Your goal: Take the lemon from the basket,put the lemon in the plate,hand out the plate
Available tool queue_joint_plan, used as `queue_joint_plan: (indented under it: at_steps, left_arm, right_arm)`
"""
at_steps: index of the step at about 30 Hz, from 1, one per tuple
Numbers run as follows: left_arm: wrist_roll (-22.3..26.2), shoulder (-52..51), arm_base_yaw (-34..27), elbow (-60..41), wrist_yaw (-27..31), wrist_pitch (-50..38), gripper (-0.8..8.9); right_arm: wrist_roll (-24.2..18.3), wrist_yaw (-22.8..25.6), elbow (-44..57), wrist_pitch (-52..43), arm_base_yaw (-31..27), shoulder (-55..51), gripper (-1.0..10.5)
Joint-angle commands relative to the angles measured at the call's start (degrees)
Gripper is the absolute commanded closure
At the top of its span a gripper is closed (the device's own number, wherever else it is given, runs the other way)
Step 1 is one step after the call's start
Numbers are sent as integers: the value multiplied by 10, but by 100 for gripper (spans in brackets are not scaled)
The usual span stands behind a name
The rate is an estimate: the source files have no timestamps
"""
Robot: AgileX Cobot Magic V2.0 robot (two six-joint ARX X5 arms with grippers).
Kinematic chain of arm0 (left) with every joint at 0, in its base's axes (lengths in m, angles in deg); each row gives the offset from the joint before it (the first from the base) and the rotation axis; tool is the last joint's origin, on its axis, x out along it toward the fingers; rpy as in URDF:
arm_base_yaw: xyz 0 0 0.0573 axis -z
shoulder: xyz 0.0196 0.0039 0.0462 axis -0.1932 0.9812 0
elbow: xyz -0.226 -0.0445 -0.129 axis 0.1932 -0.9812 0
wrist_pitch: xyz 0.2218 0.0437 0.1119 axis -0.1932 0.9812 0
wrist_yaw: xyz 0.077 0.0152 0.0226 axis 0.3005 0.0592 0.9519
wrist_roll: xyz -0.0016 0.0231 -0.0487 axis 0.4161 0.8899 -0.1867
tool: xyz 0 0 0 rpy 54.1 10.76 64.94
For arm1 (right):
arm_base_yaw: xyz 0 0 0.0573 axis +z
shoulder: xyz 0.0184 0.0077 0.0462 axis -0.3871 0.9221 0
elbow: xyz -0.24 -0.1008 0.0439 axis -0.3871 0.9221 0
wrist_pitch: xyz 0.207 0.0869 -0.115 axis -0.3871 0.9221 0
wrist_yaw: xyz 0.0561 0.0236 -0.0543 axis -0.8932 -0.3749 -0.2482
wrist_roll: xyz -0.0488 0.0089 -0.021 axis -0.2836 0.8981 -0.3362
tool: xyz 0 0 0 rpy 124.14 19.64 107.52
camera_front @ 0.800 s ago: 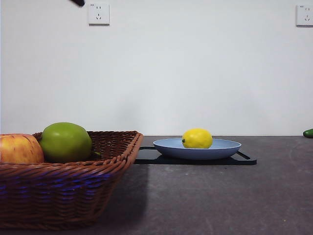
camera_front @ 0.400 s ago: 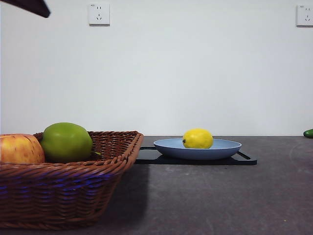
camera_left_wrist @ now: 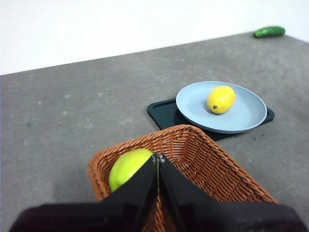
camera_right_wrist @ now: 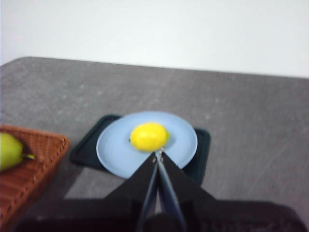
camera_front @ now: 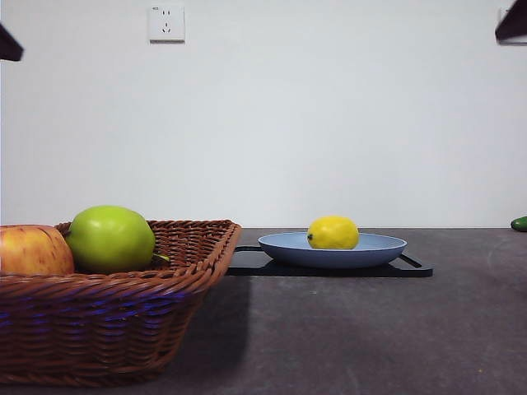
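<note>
Since the lemon (camera_front: pixel 333 233) already sits in the plate (camera_front: pixel 379 249), steps 1 and 2 look done, and what's left is handing out the plate. The lemon lies a bit off centre in the light blue dish, stem dot showing, w/ bare plate all round it. The plate rests on a black tray (camera_front: pixel 416 269), which lies flat on the grey table just beside the basket (camera_front: pixel 107 329). The basket holds a green pear (camera_front: pixel 110 239) and a red-yellow apple (camera_front: pixel 33 250), no lemon.

Neither arm touches anything. The left gripper (camera_left_wrist: pixel 158 162) hangs above the basket w/ its jaws pressed together and nothing between them; the green pear shows just beyond the tips. The right gripper (camera_right_wrist: pixel 158 157) is high up and short of the plate, aimed toward the lemon, jaws likewise closed together and empty. That view is a bit blurred. From the front, both arms show only as dark tips at the top corners, so both are high and well clear of the table.

Judging by position, the right arm is the likely one for the handover. Next move would need: jaws opened, a descent to the plate's rim on a side away from the lemon, a pinch on the low raised edge, then a level lift. The rim is shallow and the fruit is round, so any tilt could roll the lemon off. The tray underneath should stay put. A cucumber (camera_left_wrist: pixel 269 32) lies far off, not relevant.
</note>
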Motion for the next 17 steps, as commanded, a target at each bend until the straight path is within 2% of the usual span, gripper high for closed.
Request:
queue_joint_plan:
  at_steps: [1, 17]
  left_arm:
    - [-14, -7, 0, 8, 1, -9, 807]
    - [-13, -7, 0, 8, 1, -12, 805]
  right_arm:
    - [32, 1, -5, -14, 3, 5, 943]
    - [38, 0, -5, -13, 3, 2, 943]
